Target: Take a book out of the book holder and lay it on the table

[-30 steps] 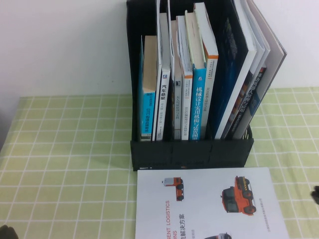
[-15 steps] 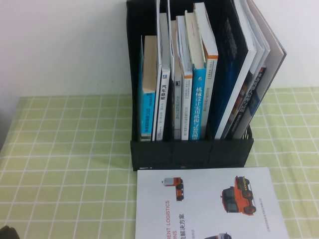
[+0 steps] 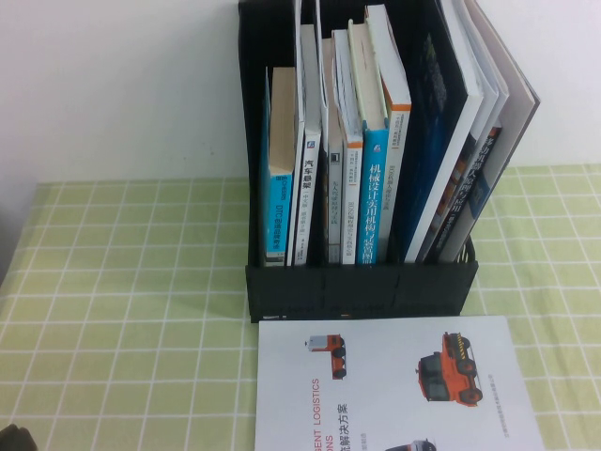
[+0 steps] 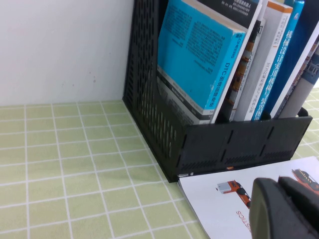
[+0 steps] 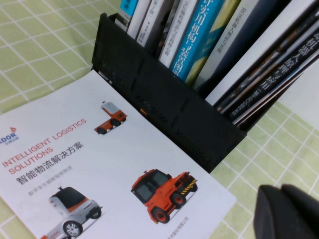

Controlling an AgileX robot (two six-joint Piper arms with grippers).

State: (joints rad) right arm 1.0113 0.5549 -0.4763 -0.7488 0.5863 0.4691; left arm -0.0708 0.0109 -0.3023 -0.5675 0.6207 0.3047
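- One book point(image 3: 394, 385) is seen lying flat on the surface point(image 3: 122, 310), white cover up with its orange-red trucks and red lettering, just in front of the low front wall of the book holder point(image 3: 362, 291).
- The book holder is kept upright, packed with blue-spined paperbacks point(image 3: 374, 188) and larger volumes leaning to its right side.
- The left pincer point(image 4: 286, 209) is held high near the book's left corner, out over the surface — its tips are seen pressed together, with nothing between them.
- The right pincer point(image 5: 286, 211) is held beyond the book's far right corner, well away from the holder; its tips are likewise seen closed and empty.
- In the high view only a dark scrap at the lower left edge is shown, so the arms are judged to be pulled well back.
- The task is judged essentially done: the book is out and laid down.
- For the step in hand — clearing away — both arms are best drawn straight back and up, so the thin cover is not snagged or slid.
- Care is owed to the leaning volumes, which could be tipped if the holder is nudged.
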